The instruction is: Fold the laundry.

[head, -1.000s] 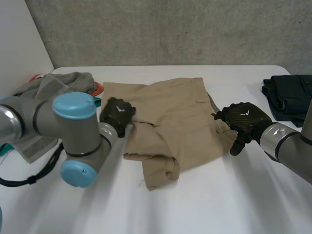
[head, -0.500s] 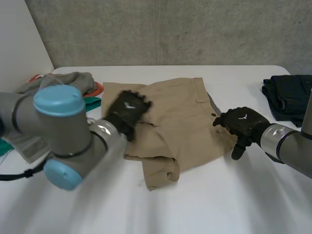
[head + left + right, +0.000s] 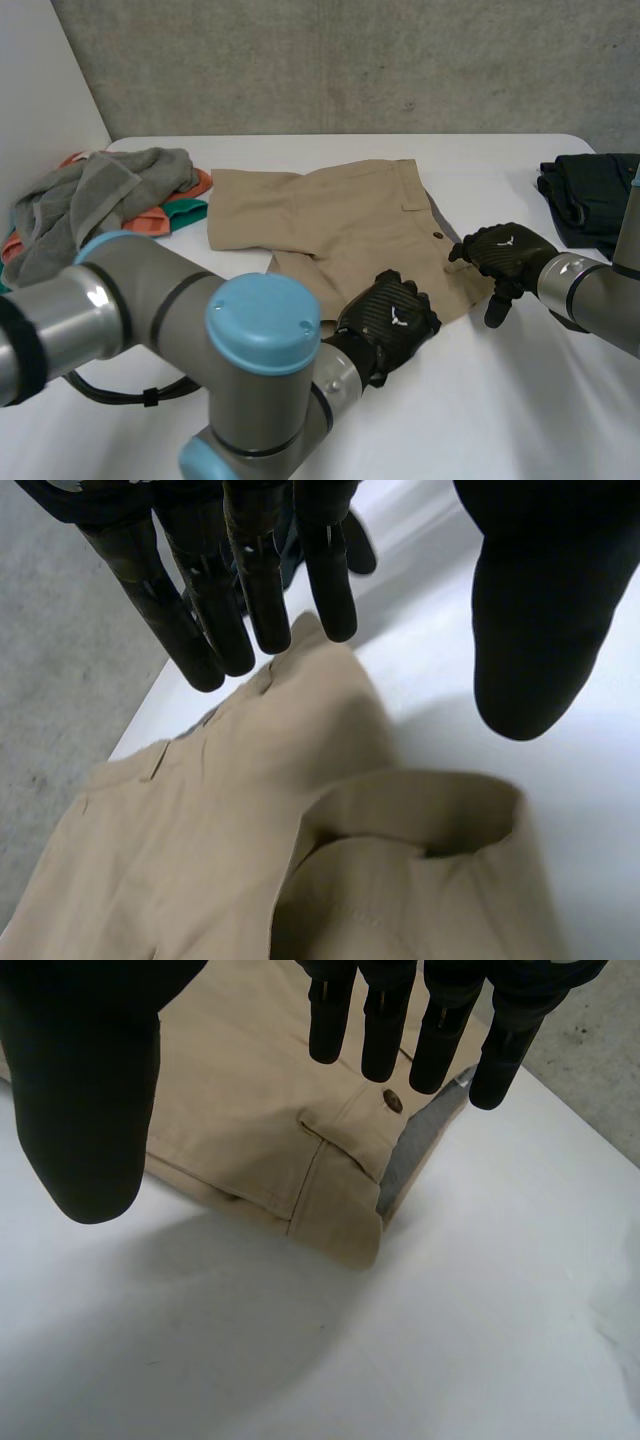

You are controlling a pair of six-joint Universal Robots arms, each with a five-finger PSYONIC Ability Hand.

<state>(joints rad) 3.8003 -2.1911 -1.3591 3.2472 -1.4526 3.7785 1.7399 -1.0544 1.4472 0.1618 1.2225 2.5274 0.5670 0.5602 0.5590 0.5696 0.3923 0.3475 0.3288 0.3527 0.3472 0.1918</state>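
i'm looking down on the white table point(image 3: 520, 420) from behind and between the arms in the head view. both wrist cameras are peering close along their palms, and all three are sharing the tan shorts point(image 3: 340, 220), mid-frame overhead.

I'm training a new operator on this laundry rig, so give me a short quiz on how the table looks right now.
1. True or false: the left hand is shut on the tan cotton shorts.
2. The right hand is at which part of the shorts? A the buttoned waistband; B a leg hem; C a back pocket.
3. Fill in: the crumpled grey towel lies on the robot's ___ side.
Key: 1 false, its fingers are straight; 2 A; 3 left.
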